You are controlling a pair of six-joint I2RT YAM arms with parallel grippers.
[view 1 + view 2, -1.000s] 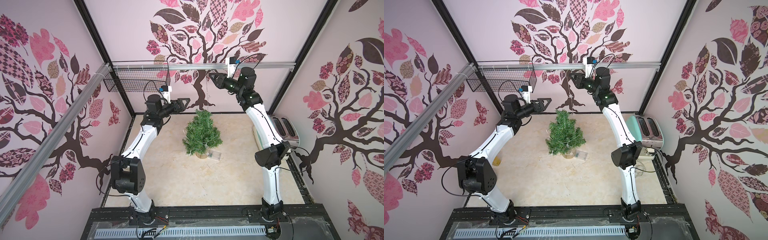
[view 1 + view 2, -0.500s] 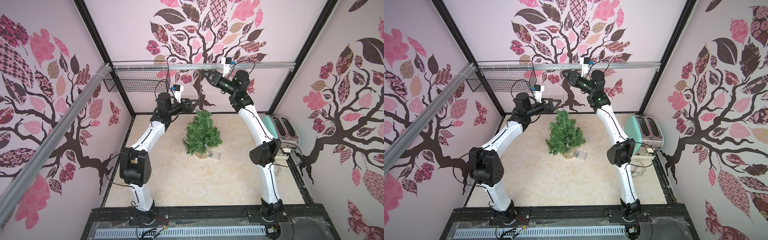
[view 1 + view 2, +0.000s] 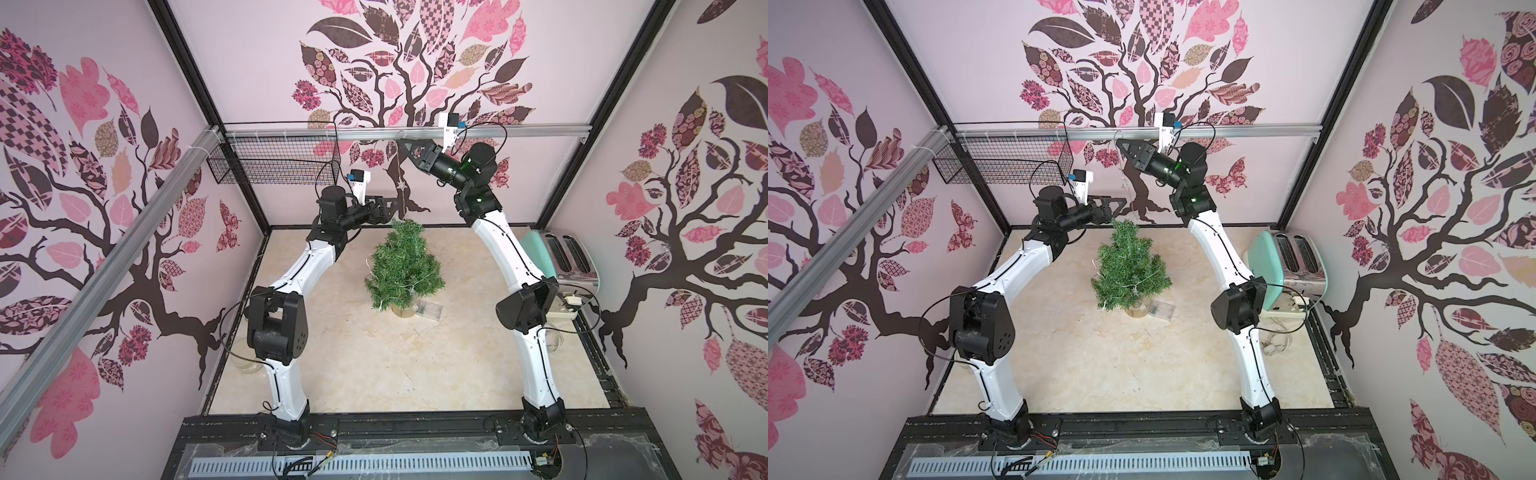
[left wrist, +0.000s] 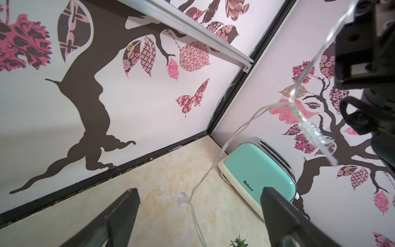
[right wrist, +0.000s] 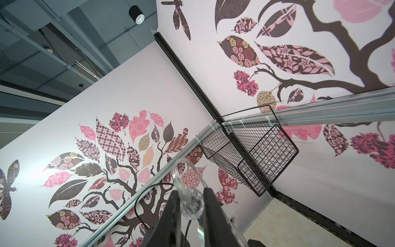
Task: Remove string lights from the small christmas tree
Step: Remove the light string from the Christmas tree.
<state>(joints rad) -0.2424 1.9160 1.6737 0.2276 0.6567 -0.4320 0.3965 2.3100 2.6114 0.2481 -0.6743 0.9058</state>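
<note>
Item: small christmas tree (image 3: 403, 266), green and bushy, upright on a round tan base (image 3: 402, 311). It stands toward the back middle of the marbled beige surface (image 3: 374, 365), between the two arms. Item: string lights (image 3: 401, 174), a thin silvery wire. The lower loops lie draped among the branches. One strand rises from the tree's tip to the right tool (image 3: 404, 144), with a star bulb (image 3: 402, 185) hanging partway along it. The clear box (image 3: 430, 309) of the lights lies flat on the surface, just beside the base on the side toward the right arm. Right tool: raised high above the tree, close under the aluminium rail (image 3: 519, 131) on the back wall. In the right wrist view its fingers (image 5: 171, 205) are closed on a round clear bulb (image 5: 191, 206), with wire looping out above it. Left tool (image 3: 392, 206): level with the tree's tip and just beside it, jaws spread wide and holding nothing. In the left wrist view the strand (image 4: 226, 145) passes through the gap between the two fingers, touching neither as far as can be seen. Other contents: a mint-green toaster (image 3: 569, 253) against the wall by the right arm, well apart from the tree, and a black wire basket (image 3: 270, 164) hung from the rail in the back corner on the left arm's side.
</note>
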